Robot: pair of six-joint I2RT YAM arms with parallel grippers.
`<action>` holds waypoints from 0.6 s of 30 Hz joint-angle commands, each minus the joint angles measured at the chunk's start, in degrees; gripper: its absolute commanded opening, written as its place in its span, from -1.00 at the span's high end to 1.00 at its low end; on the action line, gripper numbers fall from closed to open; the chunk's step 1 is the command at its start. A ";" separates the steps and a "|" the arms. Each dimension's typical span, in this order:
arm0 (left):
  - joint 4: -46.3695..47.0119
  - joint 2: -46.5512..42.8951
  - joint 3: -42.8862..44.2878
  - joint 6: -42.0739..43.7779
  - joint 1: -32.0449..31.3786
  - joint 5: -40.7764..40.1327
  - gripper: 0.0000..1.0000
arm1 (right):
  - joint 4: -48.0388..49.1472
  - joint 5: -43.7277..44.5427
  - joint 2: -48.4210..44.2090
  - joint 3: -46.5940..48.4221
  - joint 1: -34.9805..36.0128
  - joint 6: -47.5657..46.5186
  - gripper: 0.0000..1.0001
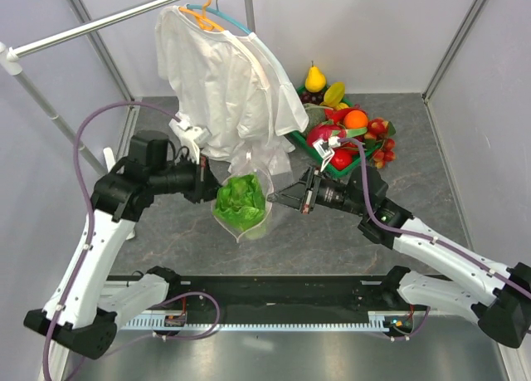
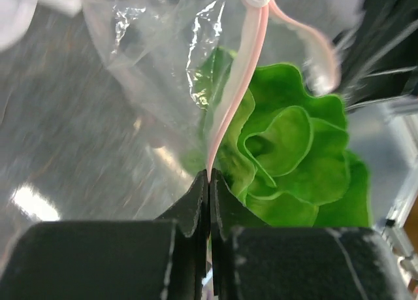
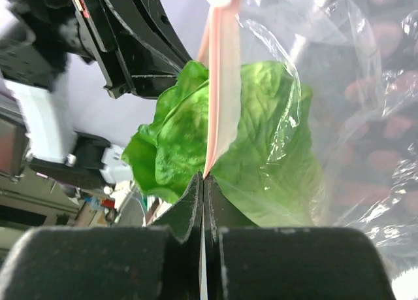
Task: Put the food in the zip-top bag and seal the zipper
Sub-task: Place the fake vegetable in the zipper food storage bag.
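Two pinches carry this: my left gripper (image 1: 204, 185) and right gripper (image 1: 276, 196) are each clamped tight on the pink zipper (image 2: 238, 84), stretching the zip-top bag (image 1: 253, 163) between them over the table. The lettuce (image 1: 241, 200) sits inside, so loading is under way. I can't tell how much of the strip is sealed. Beyond, the orange (image 1: 356, 118) and other fruit wait in the basket (image 1: 300, 140).

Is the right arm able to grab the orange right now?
Probably not yet. The right gripper is shut on the zipper of the bag. The orange sits uncovered close behind it, so it likely could after letting go.
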 commanded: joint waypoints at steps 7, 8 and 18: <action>-27.00 15.97 20.73 16.16 -1.77 0.00 0.96 | -15.29 -4.40 1.50 13.80 1.42 -11.44 1.00; -27.00 16.85 18.51 16.60 -2.81 -2.36 0.96 | -15.29 -4.49 1.93 11.51 1.07 -12.24 1.00; -28.91 17.64 19.97 20.37 -0.99 -4.95 0.96 | -16.96 -13.27 0.79 9.57 -3.76 -11.29 1.00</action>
